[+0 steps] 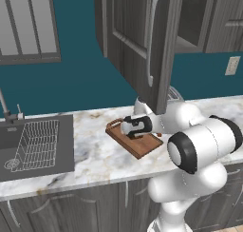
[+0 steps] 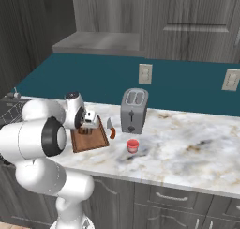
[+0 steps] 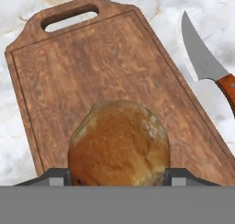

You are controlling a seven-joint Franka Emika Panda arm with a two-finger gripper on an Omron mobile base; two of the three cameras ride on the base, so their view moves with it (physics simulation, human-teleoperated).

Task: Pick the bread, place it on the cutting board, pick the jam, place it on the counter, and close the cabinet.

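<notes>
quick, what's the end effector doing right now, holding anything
End effector: closed on the bread, over the cutting board.

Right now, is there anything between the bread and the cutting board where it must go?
Nothing visible. The gripper holds the bread directly over the cutting board, whose surface is bare. The knife lies on the counter beside the board, apart from it.

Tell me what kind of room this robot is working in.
A simulated kitchen, most likely: a toaster stands on the marbled counter, a sink holds a wire dish rack, and a knife lies beside the cutting board.
</notes>
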